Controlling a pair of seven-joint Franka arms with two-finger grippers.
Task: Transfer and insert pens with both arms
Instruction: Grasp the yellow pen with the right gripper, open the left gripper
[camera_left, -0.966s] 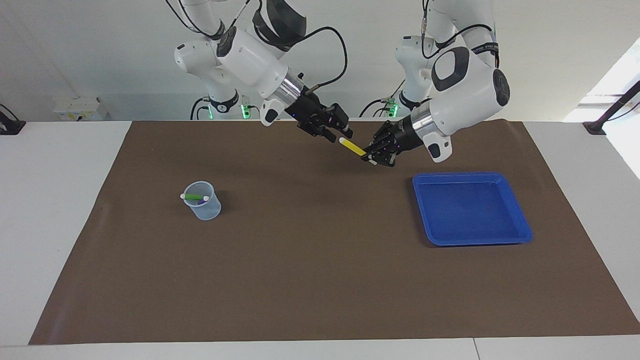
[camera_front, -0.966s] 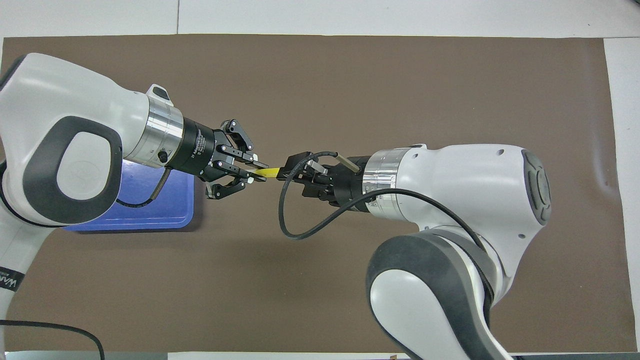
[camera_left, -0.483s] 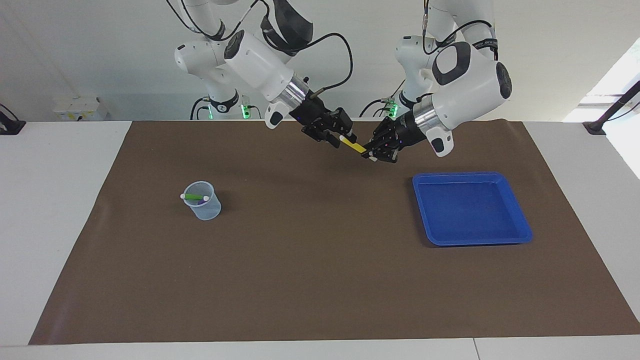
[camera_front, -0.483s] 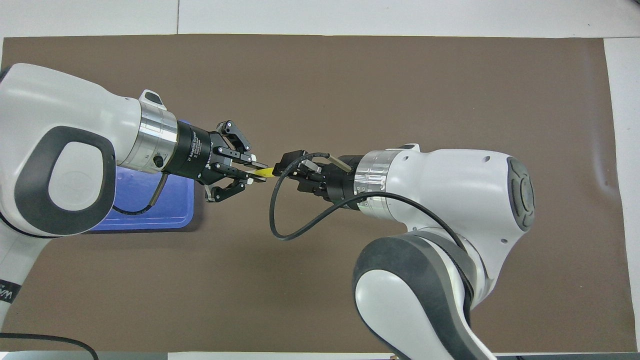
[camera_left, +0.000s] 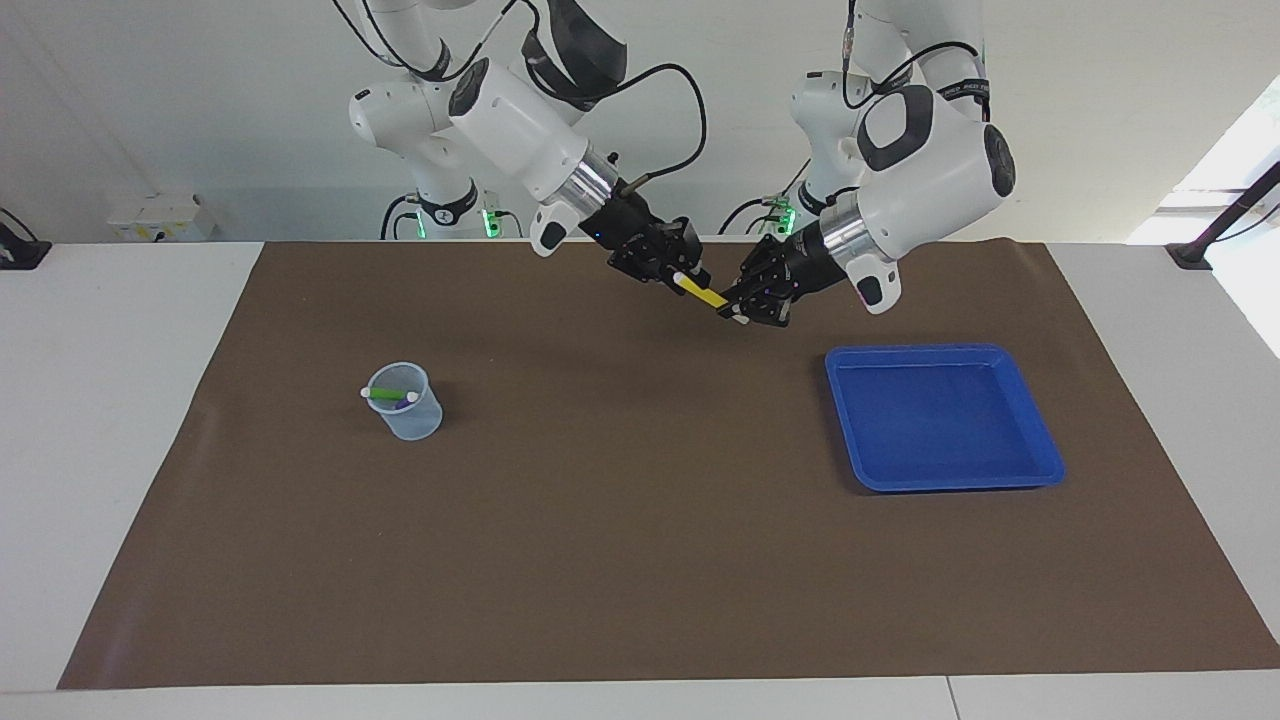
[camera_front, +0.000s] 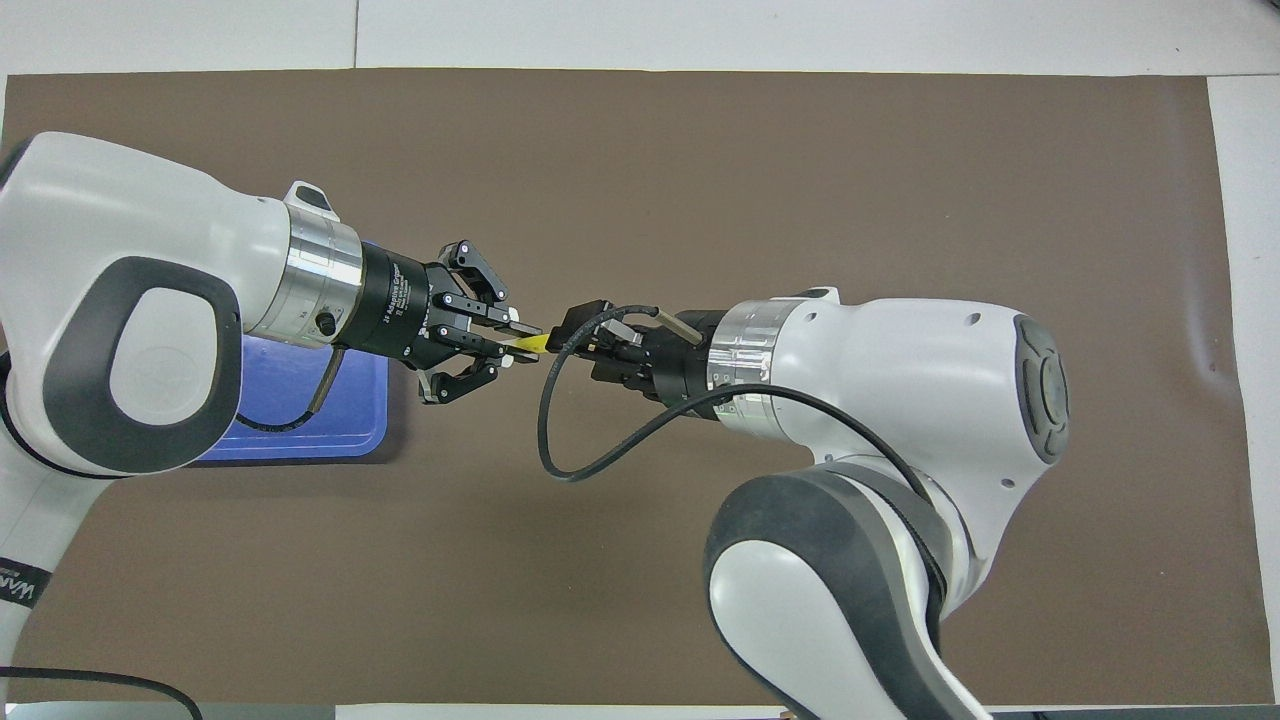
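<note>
A white wall backs a white table laid with a brown mat (camera_left: 640, 560). Facing view: above the mat's robot end, between the two bases, the left gripper (camera_left: 742, 312) is clamped on one end of the yellow pen (camera_left: 703, 293), which slopes up toward the right gripper (camera_left: 688, 276); that gripper's fingers bracket the pen's pale capped end, but whether they already press on it cannot be told here. The clear cup (camera_left: 405, 402) stands toward the right arm's end of the table with the green pen (camera_left: 388, 394) lying across its mouth and a trace of the purple pen (camera_left: 402, 404) inside; the blue tray (camera_left: 1040, 470) toward the left arm's end holds no pen. Overhead view: the left gripper (camera_front: 512, 350), fingertips together on the yellow pen (camera_front: 531, 344), faces the right gripper (camera_front: 562, 338) nose to nose over the bare mat (camera_front: 640, 150), with only a short yellow stretch showing between them; the blue tray (camera_front: 370, 440) lies partly under the left arm. The step in hand appears to be the hand-over. It would be done well if the right gripper seats squarely across the barrel and grips firmly before the left lets go, the left then backing straight out along the pen's axis, since an early release or a sideways pull could tilt or drop so slim a pen.
</note>
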